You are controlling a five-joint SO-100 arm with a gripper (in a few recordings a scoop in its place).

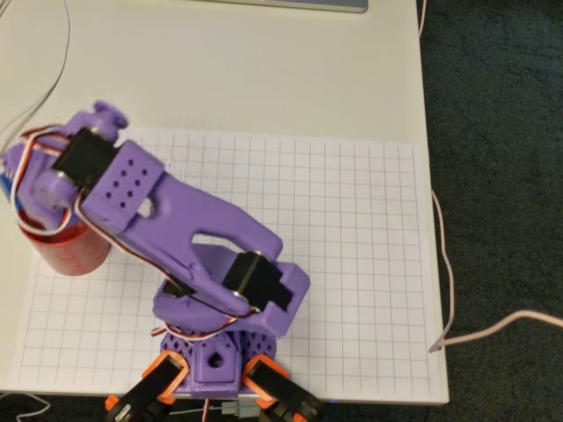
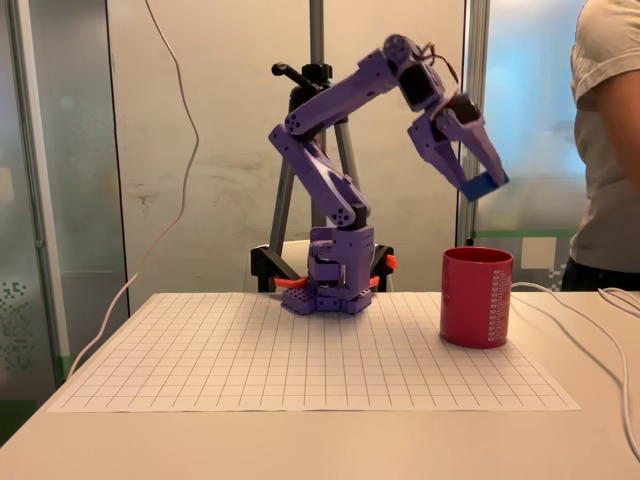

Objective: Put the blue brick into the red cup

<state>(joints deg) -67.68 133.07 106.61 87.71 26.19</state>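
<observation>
In the fixed view the purple gripper hangs above the red cup, shut on the blue brick, which sits between the fingertips a good distance above the cup's rim. The cup stands upright on the grid mat at the right. In the overhead view the arm's wrist covers most of the red cup at the left edge of the mat; only its lower wall shows, and a bit of the brick shows at the gripper's left edge there.
The arm's base is clamped at the near edge of the grid mat in the overhead view. A person stands at the right behind the table. White cables lie on the table right of the cup.
</observation>
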